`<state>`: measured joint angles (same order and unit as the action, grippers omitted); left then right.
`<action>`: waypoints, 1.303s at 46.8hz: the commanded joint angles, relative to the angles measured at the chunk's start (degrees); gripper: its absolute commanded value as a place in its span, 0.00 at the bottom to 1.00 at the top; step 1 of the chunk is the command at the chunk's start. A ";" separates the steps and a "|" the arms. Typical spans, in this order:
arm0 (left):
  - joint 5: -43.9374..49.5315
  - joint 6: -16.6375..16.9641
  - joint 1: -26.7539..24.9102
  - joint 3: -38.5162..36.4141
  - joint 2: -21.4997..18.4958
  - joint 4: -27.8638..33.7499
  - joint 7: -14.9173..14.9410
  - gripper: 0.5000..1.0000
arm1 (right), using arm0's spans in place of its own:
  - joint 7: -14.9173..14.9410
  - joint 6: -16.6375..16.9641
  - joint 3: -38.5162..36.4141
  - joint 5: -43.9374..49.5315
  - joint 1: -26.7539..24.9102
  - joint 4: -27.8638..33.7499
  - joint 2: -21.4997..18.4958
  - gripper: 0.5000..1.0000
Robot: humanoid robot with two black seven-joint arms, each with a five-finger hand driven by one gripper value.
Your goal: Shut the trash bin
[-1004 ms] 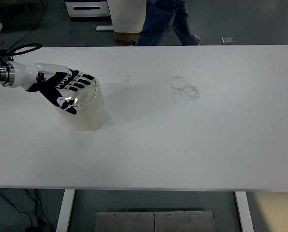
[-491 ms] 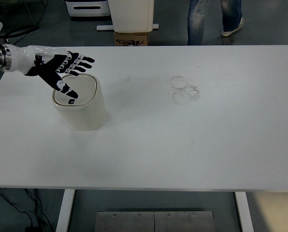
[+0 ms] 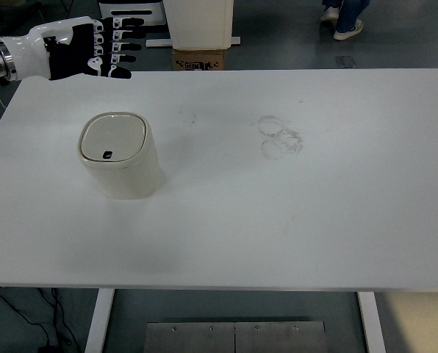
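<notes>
The cream trash bin (image 3: 120, 155) is standing upright on the left part of the white table (image 3: 278, 220), its lid (image 3: 114, 137) lying flat and closed on top. The left hand (image 3: 87, 50) is hanging over the table's far left corner — well apart from the bin, up and behind it — with its fingers (image 3: 127, 46) stretched out and spread, gripping nothing. Faint ring marks (image 3: 280, 137) are showing on the tabletop, right of centre.

head view | high, robot's side | faces forward-down | table (image 3: 278, 220)
</notes>
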<state>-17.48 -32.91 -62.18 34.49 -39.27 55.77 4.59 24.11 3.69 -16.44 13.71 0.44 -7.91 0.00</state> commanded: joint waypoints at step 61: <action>23.28 3.73 15.77 5.77 12.82 -27.73 -13.29 1.00 | -0.02 0.00 0.00 0.00 -0.09 -0.09 0.00 0.98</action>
<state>5.74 -28.39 -46.97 40.19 -27.03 28.22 -8.72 24.08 3.69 -16.43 13.78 0.42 -7.95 0.00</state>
